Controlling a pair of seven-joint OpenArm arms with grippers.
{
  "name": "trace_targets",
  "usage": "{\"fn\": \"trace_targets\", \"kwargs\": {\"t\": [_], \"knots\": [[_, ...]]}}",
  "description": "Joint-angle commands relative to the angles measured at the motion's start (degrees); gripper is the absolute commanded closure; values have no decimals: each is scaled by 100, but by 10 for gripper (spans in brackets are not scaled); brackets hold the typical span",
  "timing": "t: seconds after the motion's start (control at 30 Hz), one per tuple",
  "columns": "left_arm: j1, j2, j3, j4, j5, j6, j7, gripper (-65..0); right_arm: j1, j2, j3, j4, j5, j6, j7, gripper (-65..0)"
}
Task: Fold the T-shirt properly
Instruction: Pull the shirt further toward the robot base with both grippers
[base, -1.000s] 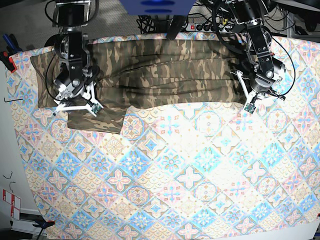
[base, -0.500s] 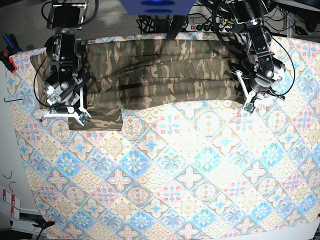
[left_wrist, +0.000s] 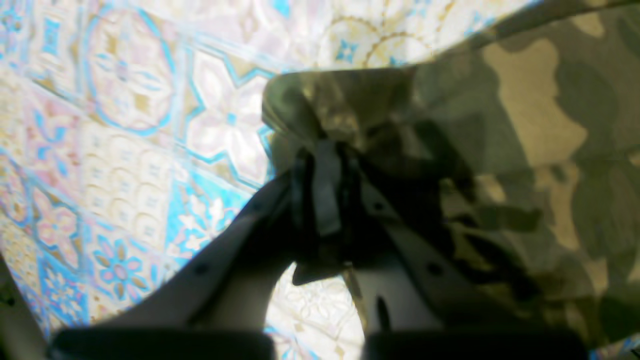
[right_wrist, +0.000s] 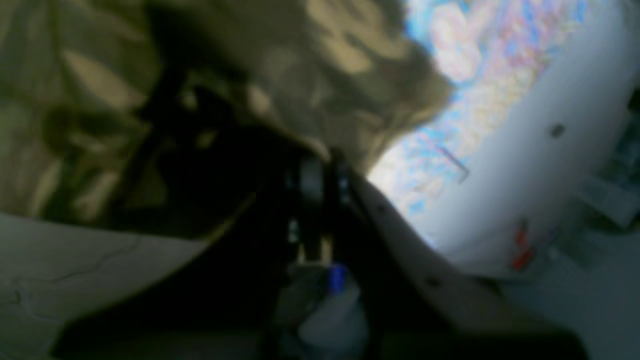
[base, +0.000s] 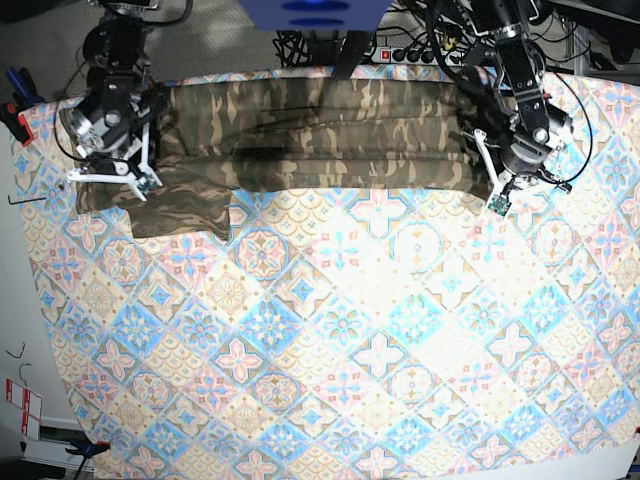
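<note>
In your left wrist view, the left gripper (left_wrist: 325, 165) has its jaws closed on a folded edge of the T-shirt (left_wrist: 525, 150); the cloth fills the right side, and bare tablecloth (left_wrist: 125, 125) lies open to the left.

In your right wrist view, blurred, the right gripper (right_wrist: 317, 175) has its jaws pressed together at the T-shirt's (right_wrist: 200, 75) edge, cloth bunched above them; the tablecloth (right_wrist: 475, 100) and the bench rim (right_wrist: 525, 175) show to the right.

From your base view, the T-shirt (base: 320, 140) lies as a long band along the far edge of the bench, one sleeve hanging nearer you. The right gripper (base: 105, 180) holds one end, the left gripper (base: 490, 185) the other. The tablecloth (base: 350, 350) nearer you offers wide room.
</note>
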Motion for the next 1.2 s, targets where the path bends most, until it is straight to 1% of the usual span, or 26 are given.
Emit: {"fn": "trace_targets", "kwargs": {"t": [0.0, 0.13, 0.23, 0.47, 0.63, 0.73, 0.83, 1.03, 1.1, 1.17], "knots": [[-46, -62, -17, 235, 61, 82, -20, 0, -60, 67, 79, 141, -148, -66, -75, -11], [59, -62, -17, 376, 61, 82, 6, 0, -245, 31, 106, 141, -140, -66, -75, -11], [208, -62, -17, 376, 61, 82, -20, 0, -333, -144, 106, 141, -140, -66, -75, -11], [674, -62, -17, 499, 61, 82, -29, 0, -667, -171, 211, 141, -140, -66, -436, -11], [841, -62, -8, 455, 61, 82, -29, 0, -720, -171, 238, 115, -140, -66, -454, -12], [841, -62, -8, 314, 70, 82, -29, 0, -720, -171, 203, -43, -140, -66, -462, -12], [850, -62, -8, 51, 70, 82, -29, 0, -693, -171, 176, -351, -140, -66, -708, -13], [815, -62, -8, -284, 70, 82, -29, 0, -676, -171, 203, -922, -140, -66, -612, -17], [806, -62, -8, -292, 70, 82, -29, -7, -667, -171, 185, -914, -140, -66, -612, -50], [806, -53, -17, -292, 70, 82, -29, -62, -579, -171, 194, -878, -140, -66, -612, -104]]}}
